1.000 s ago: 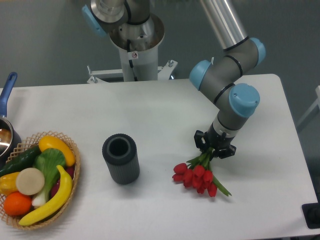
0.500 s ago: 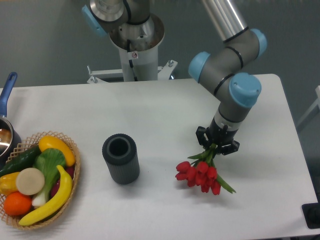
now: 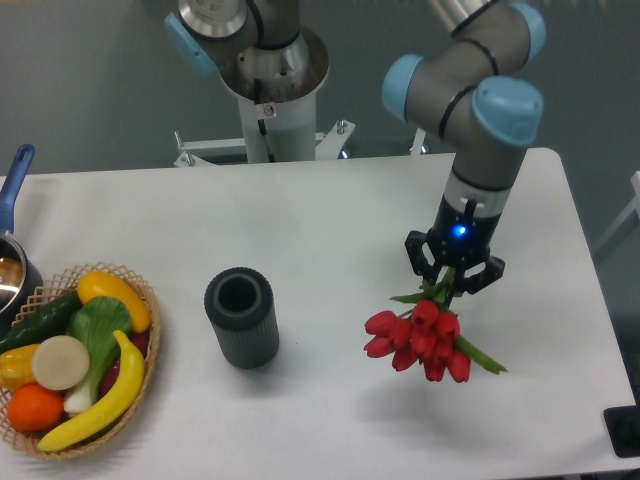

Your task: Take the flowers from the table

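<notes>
I see tool (image 3: 454, 277) closed on stems of flowers (image 3: 422, 334), fingers clamped around bunch just above blooms. Flowers hang below tool, red heads down and tilted toward 8 o'clock, lifted off table (image 3: 330, 215); faint shadow on white surface beneath. Blue light glows on wrist. Grey vase (image 3: 241, 317) stands upright at 9 o'clock from flowers, well apart. Basket (image 3: 148, 345) of fruit at far 9 o'clock edge; pot (image 3: 12, 262) with blue handle above it.
</notes>
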`<action>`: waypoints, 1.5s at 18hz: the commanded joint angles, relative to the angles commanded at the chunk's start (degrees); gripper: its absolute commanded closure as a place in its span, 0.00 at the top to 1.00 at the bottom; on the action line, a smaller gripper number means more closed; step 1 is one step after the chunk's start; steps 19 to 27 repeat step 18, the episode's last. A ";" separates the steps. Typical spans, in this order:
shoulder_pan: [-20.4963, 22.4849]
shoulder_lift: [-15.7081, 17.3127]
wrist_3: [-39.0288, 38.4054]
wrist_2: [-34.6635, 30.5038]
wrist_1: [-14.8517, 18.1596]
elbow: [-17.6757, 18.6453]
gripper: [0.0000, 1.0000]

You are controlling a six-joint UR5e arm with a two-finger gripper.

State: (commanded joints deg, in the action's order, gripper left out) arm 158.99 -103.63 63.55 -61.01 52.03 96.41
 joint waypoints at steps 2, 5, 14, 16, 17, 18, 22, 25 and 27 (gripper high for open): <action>1.05 1.76 -0.44 4.12 0.00 0.26 0.32; 3.68 2.47 -0.35 12.38 -0.17 0.27 0.32; 7.47 3.79 -0.35 20.14 -0.18 0.35 0.32; 8.00 4.05 -0.35 21.37 -0.18 0.44 0.32; 8.26 4.05 -0.35 21.72 -0.18 0.53 0.32; 8.44 4.23 -0.27 21.90 -0.18 0.70 0.32; 8.44 4.23 -0.27 21.90 -0.18 0.70 0.32; 8.44 4.23 -0.27 21.90 -0.18 0.70 0.32; 8.44 4.23 -0.27 21.90 -0.18 0.70 0.32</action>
